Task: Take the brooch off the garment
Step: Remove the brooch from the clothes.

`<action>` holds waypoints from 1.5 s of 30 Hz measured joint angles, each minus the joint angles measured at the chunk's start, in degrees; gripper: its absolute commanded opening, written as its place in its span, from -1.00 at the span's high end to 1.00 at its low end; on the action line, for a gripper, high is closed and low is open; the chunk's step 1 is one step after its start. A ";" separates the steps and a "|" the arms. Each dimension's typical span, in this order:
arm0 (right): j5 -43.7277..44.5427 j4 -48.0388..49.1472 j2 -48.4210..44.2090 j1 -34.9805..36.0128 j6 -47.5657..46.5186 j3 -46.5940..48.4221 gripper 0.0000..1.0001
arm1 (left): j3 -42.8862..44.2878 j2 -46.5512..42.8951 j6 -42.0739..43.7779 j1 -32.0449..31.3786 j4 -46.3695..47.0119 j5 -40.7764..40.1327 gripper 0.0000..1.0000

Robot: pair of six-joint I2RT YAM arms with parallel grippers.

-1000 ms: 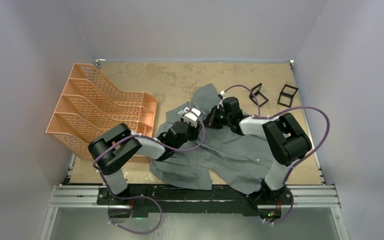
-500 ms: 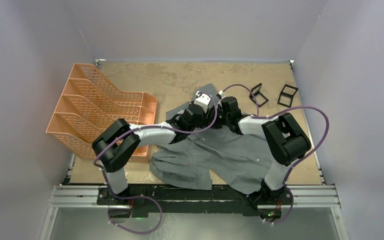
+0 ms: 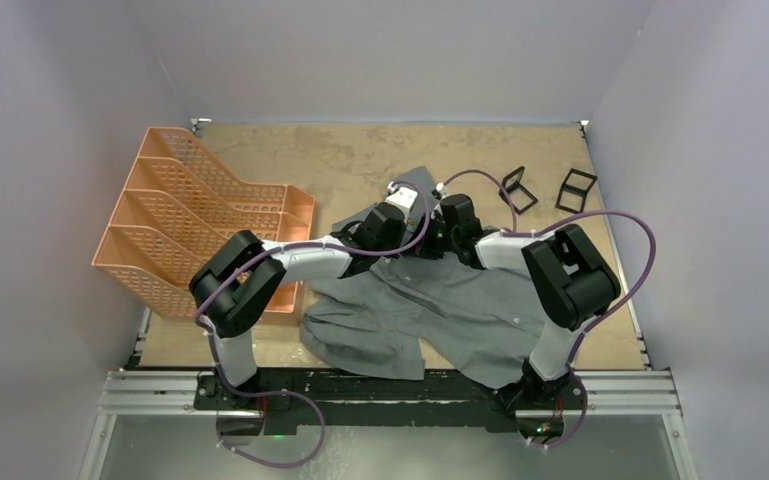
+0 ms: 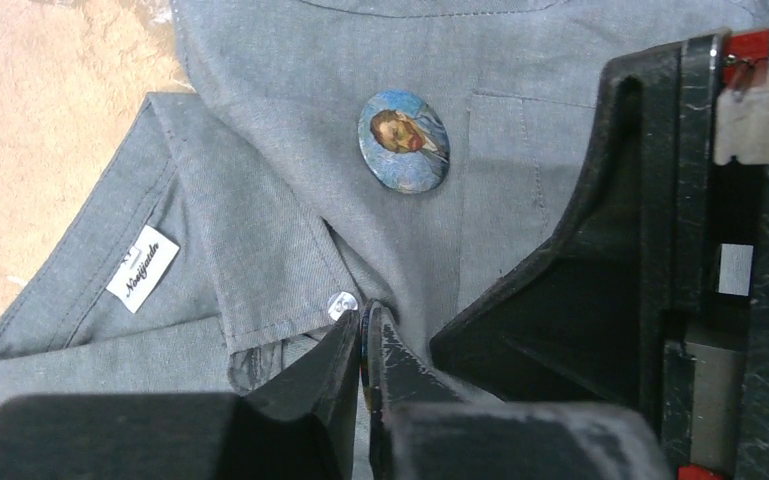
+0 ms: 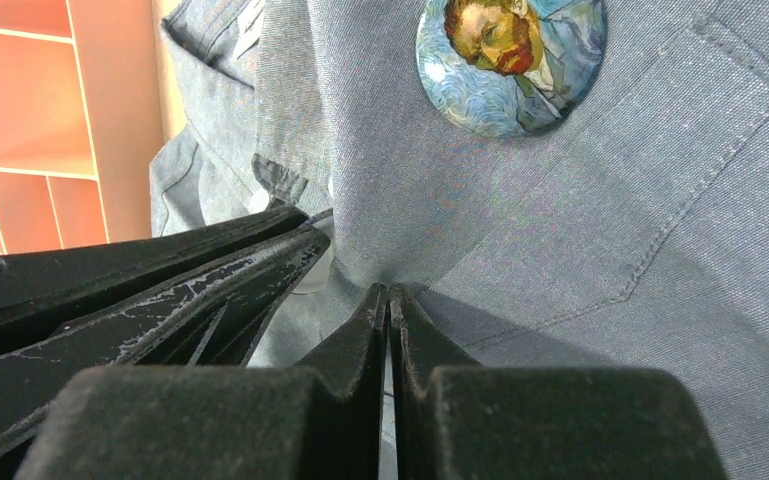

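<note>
The garment (image 3: pixel 460 300), a grey collared shirt, lies spread on the table. The brooch (image 4: pixel 403 140) is a round badge with a painted bearded face, pinned beside the chest pocket; it also fills the top of the right wrist view (image 5: pixel 510 60). My left gripper (image 4: pixel 365 328) is shut on a fold of the shirt just right of a pale button (image 4: pixel 342 305), below the brooch. My right gripper (image 5: pixel 388 296) is shut on puckered cloth close under the brooch. The two grippers sit side by side, almost touching. From above, both wrists partly hide the brooch.
An orange mesh file rack (image 3: pixel 200 220) stands left of the shirt, close to the left arm's elbow. Two small black stands (image 3: pixel 517 188) (image 3: pixel 577 188) sit at the back right. A white collar label (image 4: pixel 142 268) shows inside the open collar.
My left arm has shifted a little beside the right gripper, and its jaws have closed on cloth. The right arm has hardly moved.
</note>
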 measured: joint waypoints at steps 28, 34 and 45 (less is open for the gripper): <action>1.64 -1.70 1.92 0.00 0.94 0.83 0.87 | -18.01 -7.26 0.22 -0.02 22.49 2.01 1.00; 2.01 -4.33 0.26 0.00 1.33 2.19 0.84 | -21.77 -8.17 1.31 -0.02 31.28 2.38 1.00; 3.98 -6.49 -2.27 0.00 2.64 10.64 0.82 | -25.31 -8.17 3.04 -0.02 41.66 2.84 1.00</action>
